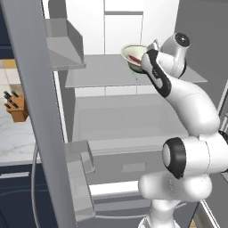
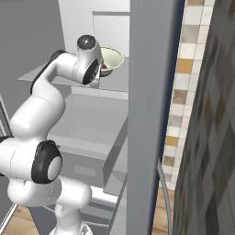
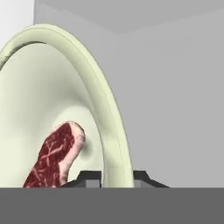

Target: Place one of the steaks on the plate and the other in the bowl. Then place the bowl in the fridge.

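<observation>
Cream bowl (image 3: 57, 87) sits on a fridge (image 1: 133, 75) shelf, its rim between the narrowly parted jaws of the gripper (image 3: 117, 177); whether they clamp it is unclear. A steak (image 3: 54, 155) lies inside. No writing shows.

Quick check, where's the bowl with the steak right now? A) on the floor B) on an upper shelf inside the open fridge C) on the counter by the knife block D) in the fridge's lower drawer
B. The bowl sits on an upper fridge shelf with the steak inside it, and the gripper straddles its rim.
</observation>
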Controlling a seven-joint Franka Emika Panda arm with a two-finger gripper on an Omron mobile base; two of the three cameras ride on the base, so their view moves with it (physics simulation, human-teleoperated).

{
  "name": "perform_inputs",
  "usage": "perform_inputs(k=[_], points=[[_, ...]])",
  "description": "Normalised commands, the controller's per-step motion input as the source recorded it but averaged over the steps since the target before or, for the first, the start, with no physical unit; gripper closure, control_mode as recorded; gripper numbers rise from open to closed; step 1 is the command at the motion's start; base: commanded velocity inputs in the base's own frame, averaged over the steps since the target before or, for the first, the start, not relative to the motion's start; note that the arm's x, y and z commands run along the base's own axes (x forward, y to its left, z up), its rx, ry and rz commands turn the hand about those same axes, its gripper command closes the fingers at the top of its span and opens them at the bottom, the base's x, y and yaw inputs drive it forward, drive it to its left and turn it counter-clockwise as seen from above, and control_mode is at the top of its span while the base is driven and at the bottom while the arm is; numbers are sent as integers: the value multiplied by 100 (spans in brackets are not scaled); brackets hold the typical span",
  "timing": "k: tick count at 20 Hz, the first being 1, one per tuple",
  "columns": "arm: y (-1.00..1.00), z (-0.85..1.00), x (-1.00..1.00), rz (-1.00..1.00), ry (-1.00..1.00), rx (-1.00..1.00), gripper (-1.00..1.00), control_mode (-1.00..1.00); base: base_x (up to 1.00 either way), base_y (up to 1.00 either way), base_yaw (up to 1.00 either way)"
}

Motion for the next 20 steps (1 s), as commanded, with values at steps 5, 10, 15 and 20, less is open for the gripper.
perform_inputs(k=[5, 10, 15, 20], points=[[0, 18, -2, 0, -3, 0, -100, -100, 0, 0, 0], [0, 1, -25, 0, -3, 0, -100, -100, 0, 0, 0], [-1, 0, -96, 0, -11, 0, -100, -100, 0, 0, 0], [13, 0, -100, 0, -20, -3, -100, -100, 0, 0, 0]])
